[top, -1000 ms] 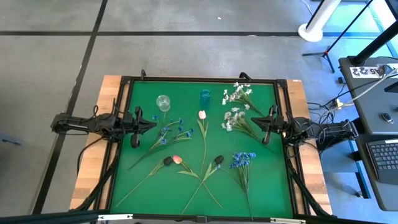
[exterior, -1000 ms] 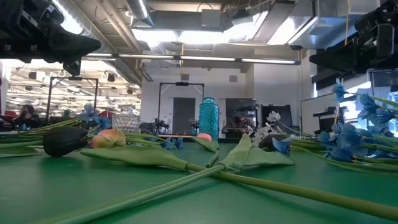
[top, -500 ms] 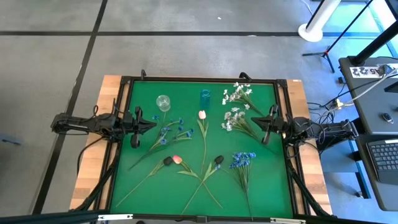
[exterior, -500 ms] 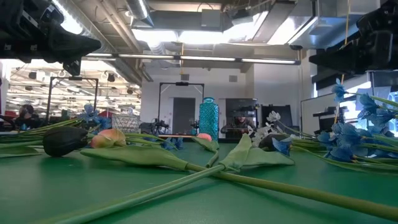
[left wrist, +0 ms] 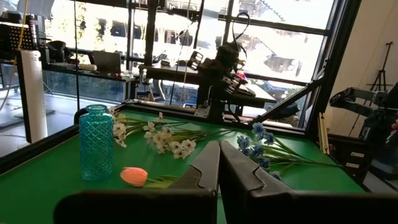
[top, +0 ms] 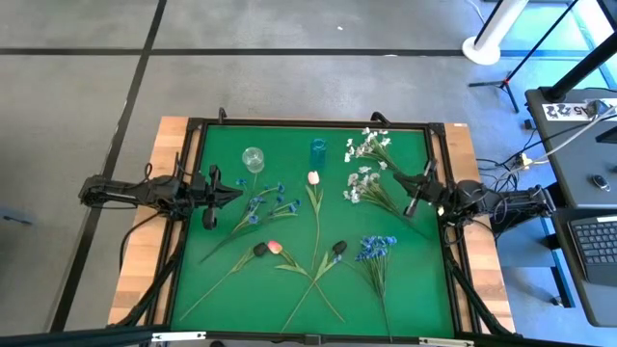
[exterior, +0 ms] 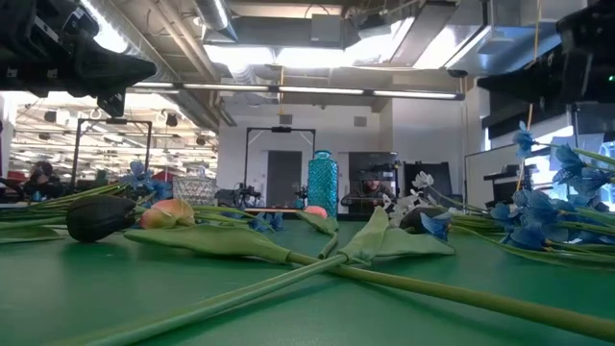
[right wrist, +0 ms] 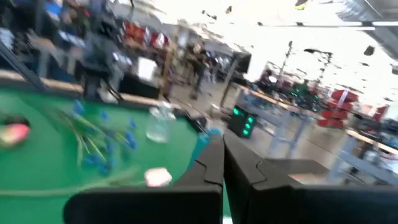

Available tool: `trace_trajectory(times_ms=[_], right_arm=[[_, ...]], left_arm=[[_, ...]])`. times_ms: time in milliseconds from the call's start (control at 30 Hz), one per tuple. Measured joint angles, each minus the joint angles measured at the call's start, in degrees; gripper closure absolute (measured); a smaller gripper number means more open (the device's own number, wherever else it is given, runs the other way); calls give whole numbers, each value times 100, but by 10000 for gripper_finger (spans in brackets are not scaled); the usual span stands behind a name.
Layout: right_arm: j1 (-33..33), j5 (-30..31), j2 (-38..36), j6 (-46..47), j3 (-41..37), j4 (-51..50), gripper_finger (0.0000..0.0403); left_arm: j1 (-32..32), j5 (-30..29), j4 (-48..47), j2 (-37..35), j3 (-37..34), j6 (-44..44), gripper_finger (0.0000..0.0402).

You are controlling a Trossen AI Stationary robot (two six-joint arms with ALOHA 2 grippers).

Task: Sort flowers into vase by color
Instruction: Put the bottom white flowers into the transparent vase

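Note:
Flowers lie flat on the green mat: two white sprays (top: 370, 145) (top: 366, 186), two blue sprays (top: 265, 202) (top: 376, 249), a pink tulip (top: 313, 178), a second pink tulip (top: 275, 247) and two dark-headed stems (top: 260, 250) (top: 338, 248). A clear glass vase (top: 253, 157) and a teal vase (top: 317, 149) stand near the far edge. My left gripper (top: 238, 193) (left wrist: 219, 146) hovers shut at the left side, beside the left blue spray. My right gripper (top: 400, 178) (right wrist: 222, 142) hovers shut at the right side, over the stems of the farther white spray.
A black frame (top: 308, 123) borders the mat, with wooden table edges outside it. Crossed tulip stems (exterior: 317, 274) lie across the near middle. Bare mat (top: 222, 145) shows in the far left corner. A desk with a laptop (top: 598, 241) stands off to the right.
My right gripper has swung its fingers toward the table's far edge, and its wrist picture is smeared by the motion. The flowers and vases have stayed where they were.

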Motion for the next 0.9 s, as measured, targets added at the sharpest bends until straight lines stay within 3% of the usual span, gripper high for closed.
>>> trace_trajectory(times_ms=[133, 300, 433, 667, 900], right_arm=[[-1, -440, 4, 348, 23, 470, 402], [-1, -852, 24, 356, 40, 2071, 402], [-2, -876, 24, 120, 50, 2809, 402], [-2, -520, 317, 50, 507, 2150, 402], [-2, -164, 1471, 6, 1248, 1734, 402]], left_arm=[[0, 0, -1, -1, 0, -1, 401], [0, 0, 1, 1, 0, 1, 401], [0, 0, -1, 1, 0, -1, 401], [0, 0, 0, 1, 0, -1, 401], [2, 0, -1, 1, 0, 1, 401]])
